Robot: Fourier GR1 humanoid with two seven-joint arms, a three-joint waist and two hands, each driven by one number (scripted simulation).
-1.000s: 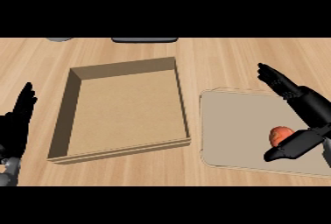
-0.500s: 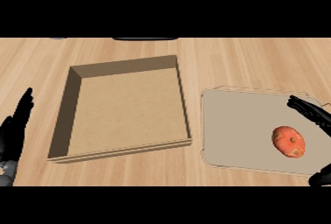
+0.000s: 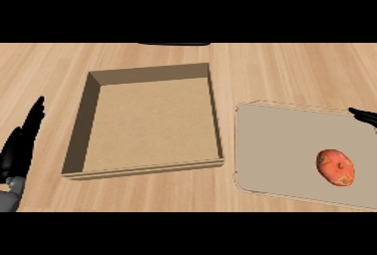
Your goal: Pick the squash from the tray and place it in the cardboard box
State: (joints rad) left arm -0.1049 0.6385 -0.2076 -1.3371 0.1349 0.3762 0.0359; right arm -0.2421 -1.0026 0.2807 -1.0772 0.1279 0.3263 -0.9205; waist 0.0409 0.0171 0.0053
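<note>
Squash (image 3: 336, 167) seen lying on tray (image 3: 273, 144), ungrasped. Cardboard box (image 3: 215, 114) empty. Pick step not begun. Right hand (image 3: 363, 116) barely in frame, fingers' state cannot be told. Left hand (image 3: 21, 147) rested, fingers straight. Next: squash to be reached and enclosed.

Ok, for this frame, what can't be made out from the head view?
- Right hand: only fingertips show at the right edge; the rest is cut off, so its pose is unreadable.
- Left hand: its lower part and forearm run off the left and bottom edges.
- Tray: its right side and lower right corner are cut off.
- Dark object at the top edge: only a sliver shows, unidentifiable.
- Squash: its underside is hidden.
</note>
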